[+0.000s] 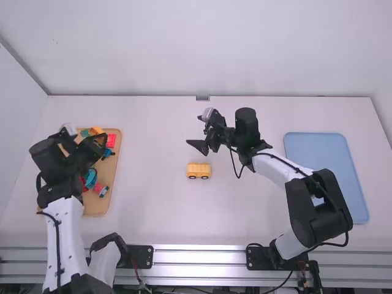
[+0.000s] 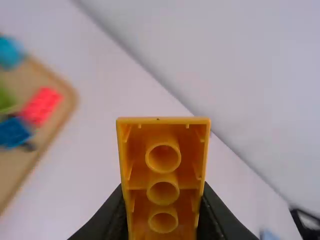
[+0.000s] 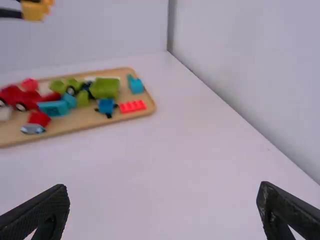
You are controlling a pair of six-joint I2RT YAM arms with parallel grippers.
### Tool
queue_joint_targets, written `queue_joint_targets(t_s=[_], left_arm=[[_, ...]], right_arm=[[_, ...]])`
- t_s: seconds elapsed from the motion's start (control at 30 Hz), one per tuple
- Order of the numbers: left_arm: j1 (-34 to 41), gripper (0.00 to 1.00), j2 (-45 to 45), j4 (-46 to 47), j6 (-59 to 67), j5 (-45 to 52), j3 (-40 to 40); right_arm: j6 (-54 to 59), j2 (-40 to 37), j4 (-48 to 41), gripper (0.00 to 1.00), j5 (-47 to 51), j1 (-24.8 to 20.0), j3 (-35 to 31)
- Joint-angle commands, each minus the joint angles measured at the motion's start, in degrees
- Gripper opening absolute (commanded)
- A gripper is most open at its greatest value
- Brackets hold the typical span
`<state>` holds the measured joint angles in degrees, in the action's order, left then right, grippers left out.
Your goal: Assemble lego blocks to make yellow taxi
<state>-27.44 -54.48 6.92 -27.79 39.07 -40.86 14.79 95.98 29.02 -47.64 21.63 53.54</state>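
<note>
Over the wooden tray's far end, my left gripper (image 1: 98, 139) is closed on a yellow-orange block (image 1: 97, 130). In the left wrist view that block (image 2: 163, 175) turns its hollow underside with round tubes to the camera, between the fingertips of my left gripper (image 2: 163, 212). The right wrist view has the held block (image 3: 34, 11) at its top left corner. A yellow car base (image 1: 198, 170) with dark wheels stands on the table's middle. Beyond it and above the table, my right gripper (image 1: 198, 131) is open; in its wrist view the right gripper (image 3: 164, 200) has widely parted fingers.
The wooden tray (image 1: 114, 177) on the left holds several red, blue and green pieces, including a red brick (image 3: 132, 106) and a green block (image 3: 105, 88). A blue tray (image 1: 324, 165) lies on the right, beside the right arm. Walls border the table's far and left sides.
</note>
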Motion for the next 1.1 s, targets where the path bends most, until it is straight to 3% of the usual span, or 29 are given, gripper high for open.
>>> queue_joint_targets(t_s=[0.0,0.17,0.4,0.6,0.67,0.77,0.9,1.07], left_arm=[[6.75,0.15,-2.75,-3.43,6.69,7.04,-0.87],[17.53,0.15,-9.86,-12.41,12.98,8.20,-0.87],[26.64,0.14,-22.01,-32.46,24.63,27.87,-0.87],[27.80,0.13,-29.51,-43.08,24.81,34.71,-0.87],[28.11,0.10,-33.16,-49.99,23.61,41.03,-0.87],[29.38,0.06,-37.24,-60.85,16.79,42.29,-0.87],[29.70,0.08,-39.28,-64.65,14.10,40.85,-0.87],[29.77,0.06,-39.32,-66.14,13.31,42.34,-0.87]], right_arm=[[-5.81,-0.74,-1.36,0.99,-7.58,-1.20,3.48],[-6.01,-0.74,-2.12,0.99,-15.87,-3.58,4.59],[-13.40,-0.74,1.25,0.99,-24.68,-7.34,4.63],[-19.15,-0.74,6.16,0.98,-25.35,-6.05,4.61],[-23.10,-0.74,8.35,0.94,-23.85,-4.46,4.61],[-21.97,-0.74,6.97,0.90,-20.87,-2.25,4.61],[-20.57,-0.72,6.56,0.88,-21.35,-1.29,4.61],[-19.39,-0.72,6.38,0.78,-19.87,-1.27,4.57]])
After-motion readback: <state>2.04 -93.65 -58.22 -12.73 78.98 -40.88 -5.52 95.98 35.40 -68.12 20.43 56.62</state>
